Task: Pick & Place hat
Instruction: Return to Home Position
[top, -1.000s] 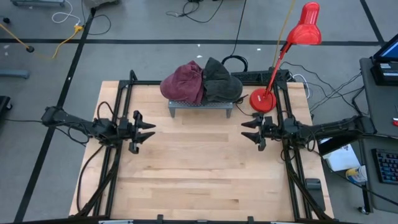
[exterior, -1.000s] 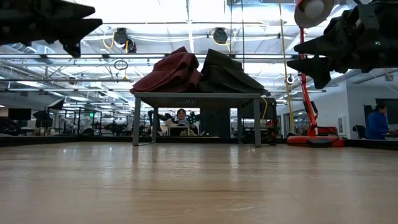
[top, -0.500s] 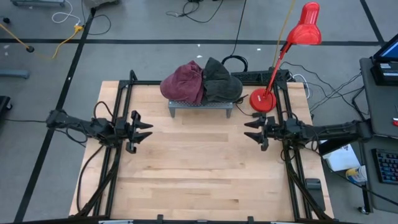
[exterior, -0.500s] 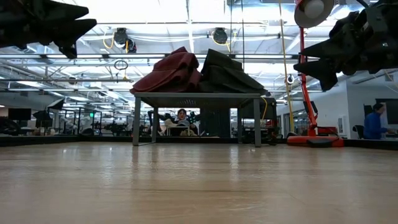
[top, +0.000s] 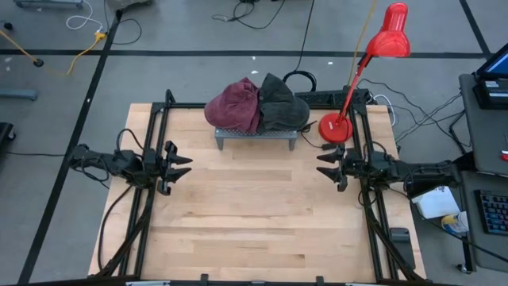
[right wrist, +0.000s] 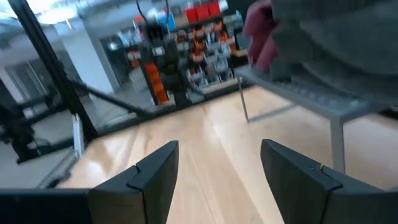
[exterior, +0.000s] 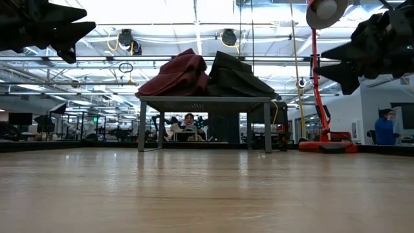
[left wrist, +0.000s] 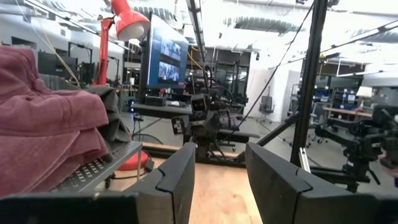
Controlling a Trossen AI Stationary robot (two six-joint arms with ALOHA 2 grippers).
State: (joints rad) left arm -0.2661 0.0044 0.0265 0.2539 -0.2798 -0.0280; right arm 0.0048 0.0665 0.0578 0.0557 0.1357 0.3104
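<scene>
1. maroon caps [top: 234, 105] are piled on the shelf [top: 255, 137] at the middle of the table's [top: 254, 230] far edge, with dark caps [top: 282, 103] touching them on the right.
2. left gripper [top: 186, 165] is by the left edge, raised off the wood, fingers spread, holding nothing; the caps are well apart from it, toward the far edge.
3. right gripper [top: 321, 165] is by the right edge, also raised, spread, holding nothing, its tips facing the left one.
4. red lamp [top: 336, 127] stands at the far right corner, just beside the shelf.
5. room: a person [exterior: 189, 120] shows under the shelf in the low view, another [exterior: 387, 126] at right; a monitor [left wrist: 165, 59] shows in the left wrist view.
</scene>
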